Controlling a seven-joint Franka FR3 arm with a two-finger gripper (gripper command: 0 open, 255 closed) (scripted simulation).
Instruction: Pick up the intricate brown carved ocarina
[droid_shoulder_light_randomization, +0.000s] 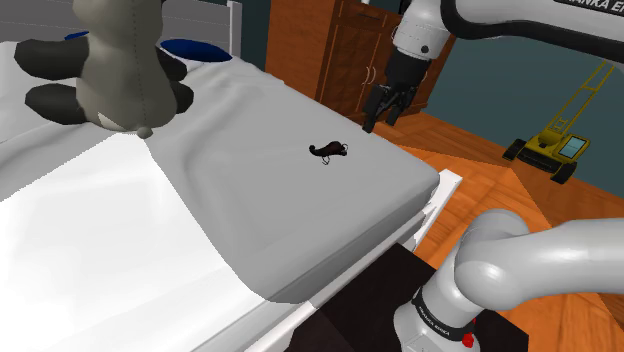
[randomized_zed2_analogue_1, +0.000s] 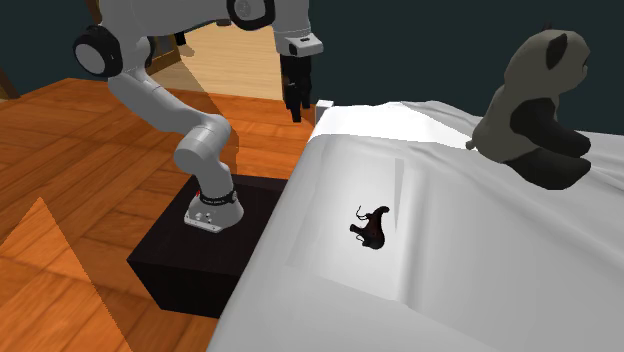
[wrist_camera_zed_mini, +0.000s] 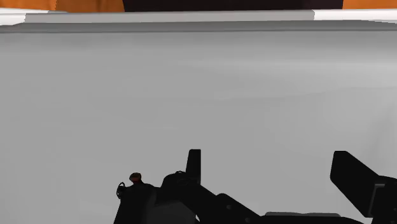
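Hovering the gripper (droid_shoulder_light_randomization: 382, 122), fingers apart, short of the ocarina (droid_shoulder_light_randomization: 328, 151): approach step. Likely calls for moving toward the shoulder view's left, descending, closing.

The white arm (droid_shoulder_light_randomization: 530, 22) bears cut-off lettering reading "ANKA E".

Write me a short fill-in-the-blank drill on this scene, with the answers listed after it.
1. The dark ocarina lies on the grey ___.
2. The gripper hangs in the air, its fingers ___ and holding nothing.
3. The plush toy is a ___.
4. The toy crane on the wooden floor is ___ in colour.
Missing words: bed; open; panda; yellow.
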